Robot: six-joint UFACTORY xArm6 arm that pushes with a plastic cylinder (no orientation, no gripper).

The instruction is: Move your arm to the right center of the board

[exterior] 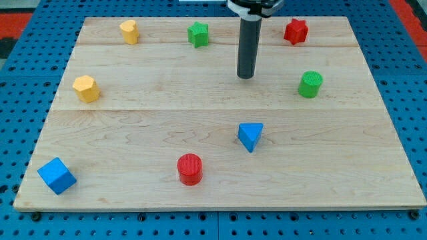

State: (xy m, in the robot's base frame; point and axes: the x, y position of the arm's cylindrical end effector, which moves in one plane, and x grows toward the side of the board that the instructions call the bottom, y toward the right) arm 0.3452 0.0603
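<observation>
Note that the rod carries no fingers, and my tip [246, 76] may strike the green cylinder [309, 85] while crossing the table [200, 110] toward the view's right.

A blue perforated base plate [400, 87] is lying beneath and extending past a pale wooden board [200, 113] on every side. Red surfaces [27, 20], possibly mats, are showing at both top corners. Even, diffuse light is producing only soft shadows.
</observation>
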